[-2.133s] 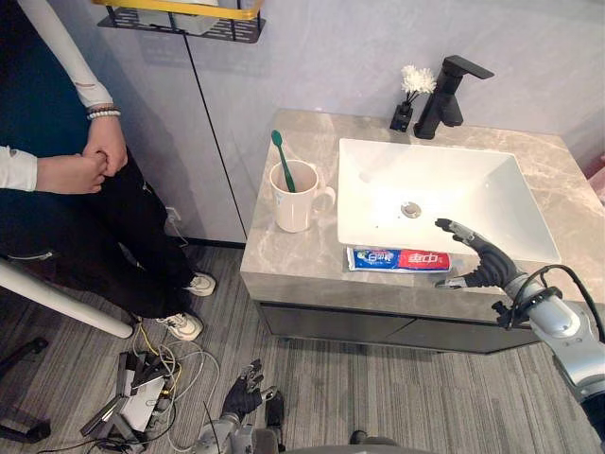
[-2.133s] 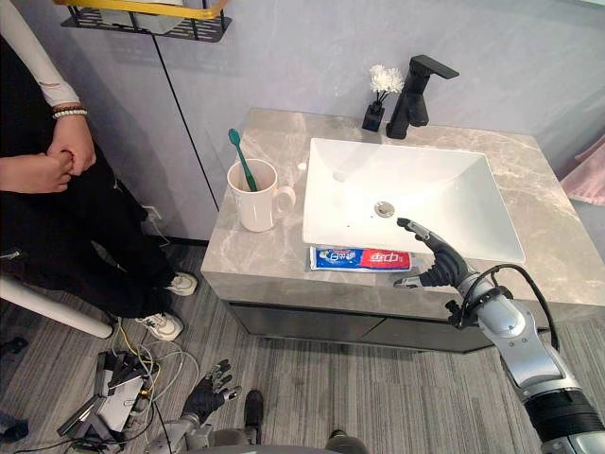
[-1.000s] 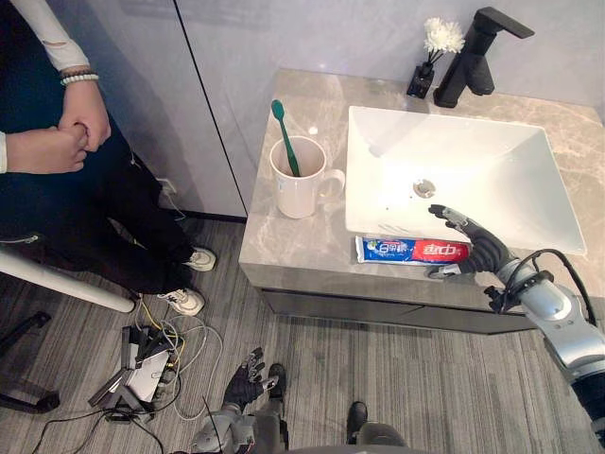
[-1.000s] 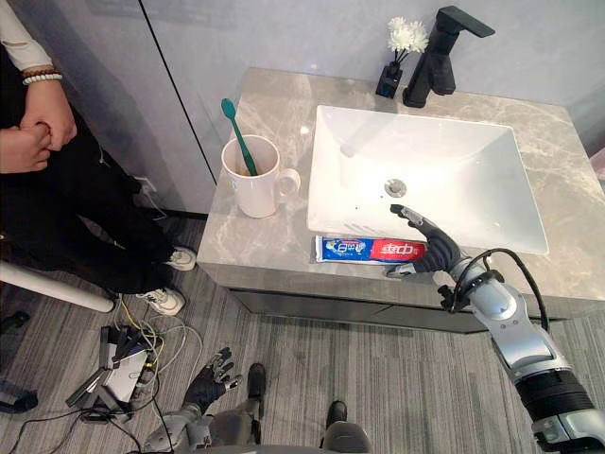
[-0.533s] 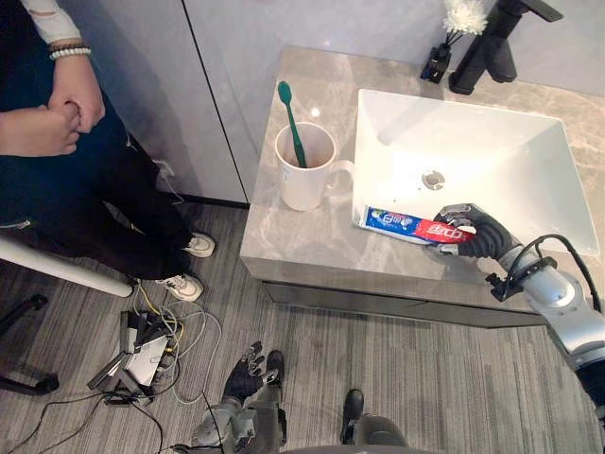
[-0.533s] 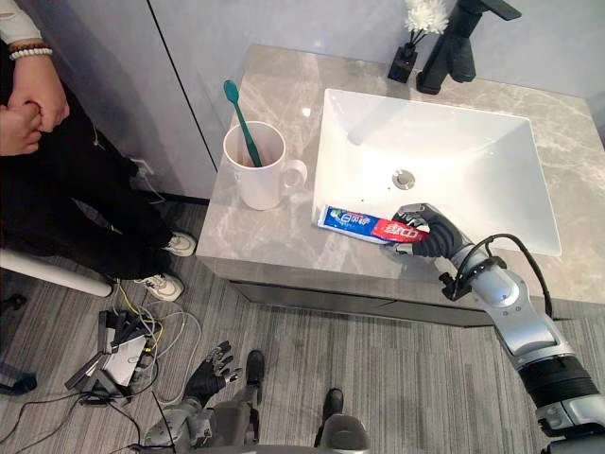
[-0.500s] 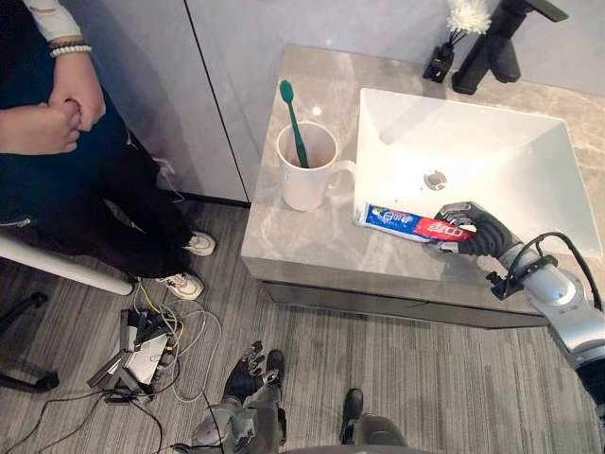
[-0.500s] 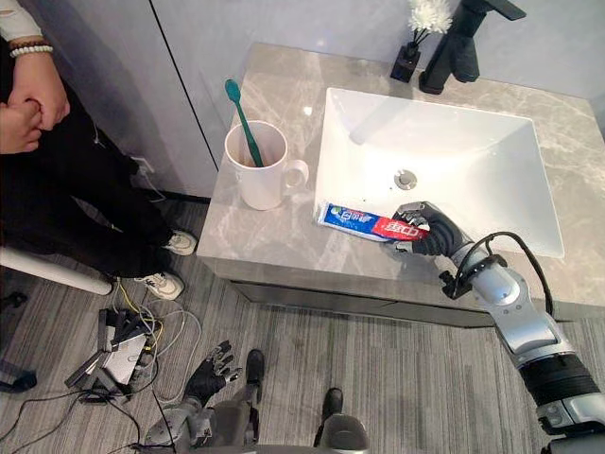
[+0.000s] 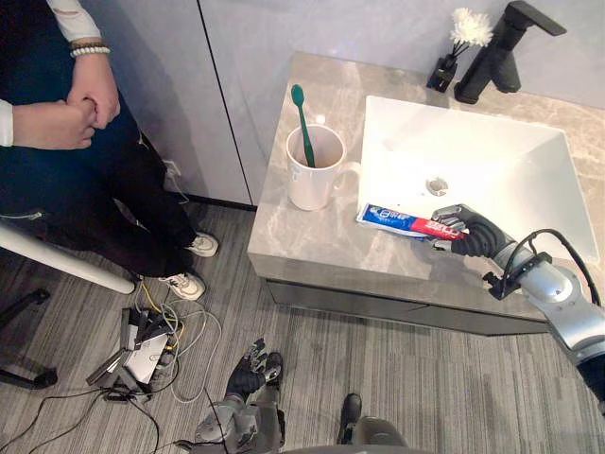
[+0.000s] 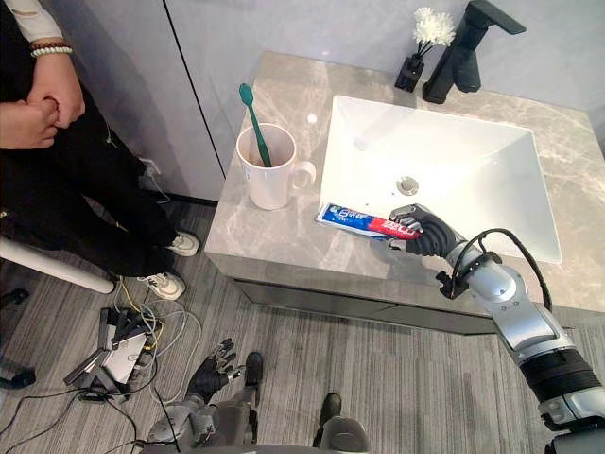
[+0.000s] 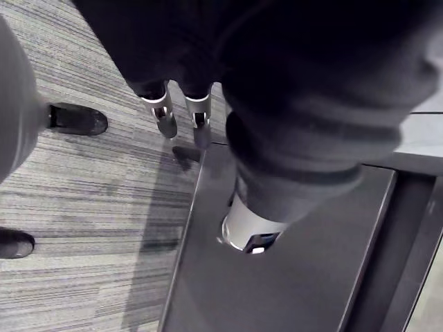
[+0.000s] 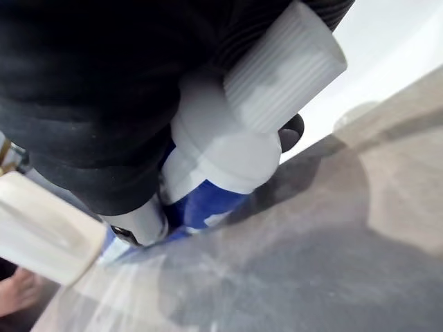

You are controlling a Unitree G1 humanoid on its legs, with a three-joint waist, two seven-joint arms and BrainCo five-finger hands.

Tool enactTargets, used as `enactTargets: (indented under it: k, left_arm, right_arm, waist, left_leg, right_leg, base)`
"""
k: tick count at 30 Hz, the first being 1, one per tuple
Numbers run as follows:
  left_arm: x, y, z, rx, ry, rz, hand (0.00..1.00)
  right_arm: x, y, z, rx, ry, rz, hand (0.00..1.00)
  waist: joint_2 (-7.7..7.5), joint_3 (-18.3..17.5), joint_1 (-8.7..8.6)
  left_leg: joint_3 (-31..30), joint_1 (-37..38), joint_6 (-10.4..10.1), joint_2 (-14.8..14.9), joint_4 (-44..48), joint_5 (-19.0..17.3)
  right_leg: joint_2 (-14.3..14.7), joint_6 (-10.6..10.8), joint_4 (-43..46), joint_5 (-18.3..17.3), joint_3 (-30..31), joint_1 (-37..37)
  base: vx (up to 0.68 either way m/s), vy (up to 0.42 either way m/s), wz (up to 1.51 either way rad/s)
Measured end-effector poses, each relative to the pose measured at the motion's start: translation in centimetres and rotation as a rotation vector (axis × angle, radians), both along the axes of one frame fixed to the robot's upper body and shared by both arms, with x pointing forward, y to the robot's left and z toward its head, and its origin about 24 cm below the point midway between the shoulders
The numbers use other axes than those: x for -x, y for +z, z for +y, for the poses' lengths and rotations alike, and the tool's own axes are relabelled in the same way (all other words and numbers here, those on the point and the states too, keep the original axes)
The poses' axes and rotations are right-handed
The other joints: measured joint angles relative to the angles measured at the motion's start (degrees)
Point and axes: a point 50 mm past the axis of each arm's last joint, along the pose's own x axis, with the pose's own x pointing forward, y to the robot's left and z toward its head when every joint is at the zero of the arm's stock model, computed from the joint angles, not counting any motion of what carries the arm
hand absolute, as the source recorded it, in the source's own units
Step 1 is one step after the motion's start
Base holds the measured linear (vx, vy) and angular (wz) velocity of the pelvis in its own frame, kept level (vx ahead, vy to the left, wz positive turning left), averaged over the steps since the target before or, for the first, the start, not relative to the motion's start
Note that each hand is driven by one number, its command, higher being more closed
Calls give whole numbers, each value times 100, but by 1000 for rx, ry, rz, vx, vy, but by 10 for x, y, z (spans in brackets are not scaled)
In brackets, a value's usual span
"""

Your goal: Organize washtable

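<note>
Right wrist view: my right hand (image 9: 471,236) fingers wrapped round toothpaste tube (image 9: 397,220), red end covered | tube at worktop (image 9: 312,241) front by sink (image 9: 406,151), lifted or not I can't tell | left hand (image 9: 248,367) fingers loose

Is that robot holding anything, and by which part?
Its right hand grips the red-and-blue toothpaste tube by its red cap end; the left hand holds nothing.
</note>
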Motion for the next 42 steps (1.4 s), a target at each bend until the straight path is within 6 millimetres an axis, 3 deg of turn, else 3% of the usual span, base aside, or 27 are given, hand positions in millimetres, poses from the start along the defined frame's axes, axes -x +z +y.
enactTargets:
  k: [3,7,10,14,16,21,25,31,34,42]
  left_arm:
    - [3,-1,8,35,84,8,0]
    - [6,4,26,89,276,-18,0]
    - [3,23,39,120,394,-113,0]
    - [-11,62,35,222,410,-294,0]
    - [-19,85,23,324,369,-395,0]
    - [-29,112,0,470,192,-458,0]
    - [-34,139,-12,527,-31,-490,0]
    - [-68,178,-43,585,-300,-600,0]
    - [-76,191,-60,604,-391,-633,0]
    - [-75,194,-81,644,-469,-624,0]
  right_arm:
    - [2,1,-7,-4,-30,-3,100]
    - [4,19,-37,-5,-171,-76,100]
    - [6,39,-57,-81,-284,-179,100]
    - [3,60,-53,-189,-310,-318,100]
    - [3,68,-38,-235,-270,-383,100]
    - [5,70,-13,-309,-197,-431,100]
    - [1,57,13,-374,-123,-392,100]
    - [10,49,76,-473,105,-352,100]
    - [16,43,96,-502,186,-316,100]
    - [42,12,122,-612,258,-183,100]
  waist:
    - [10,-18,-26]
    - [37,-139,-41]
    - [43,-443,-31]
    - [177,-650,-32]
    - [359,-756,-30]
    - [630,-919,-15]
    - [639,-934,-44]
    - [606,-952,1]
    - [603,-954,-4]
    - [601,-959,-17]
  left_leg:
    - [36,20,-7,9,-10,5]
    - [11,25,28,-31,-13,27]
    - [-68,27,70,-68,-11,58]
    - [-156,90,93,-78,21,100]
    - [-197,151,96,-83,-11,113]
    - [-239,171,67,-77,-15,91]
    - [-239,193,63,-65,-14,95]
    - [-361,195,119,-91,-9,206]
    - [-426,227,106,-103,-8,217]
    - [-448,253,67,-56,-13,199]
  right_leg:
    - [4,9,3,6,40,-5]
    - [6,30,-8,19,-1,29]
    - [-11,34,-38,23,-80,87]
    - [-5,33,-36,23,-195,198]
    - [-2,30,-23,21,-237,277]
    - [11,-13,-33,-8,-323,301]
    - [33,-27,-112,19,-374,384]
    - [37,18,-114,64,-496,504]
    - [41,-9,-109,44,-527,565]
    - [75,-72,16,-60,-530,543]
  base:
    - [-85,15,-7]
    - [-24,14,6]
    - [33,10,13]
    - [6,-7,13]
    - [-73,4,9]
    - [-84,14,8]
    - [-25,4,5]
    - [37,-7,10]
    - [16,-16,12]
    - [-36,-17,1]
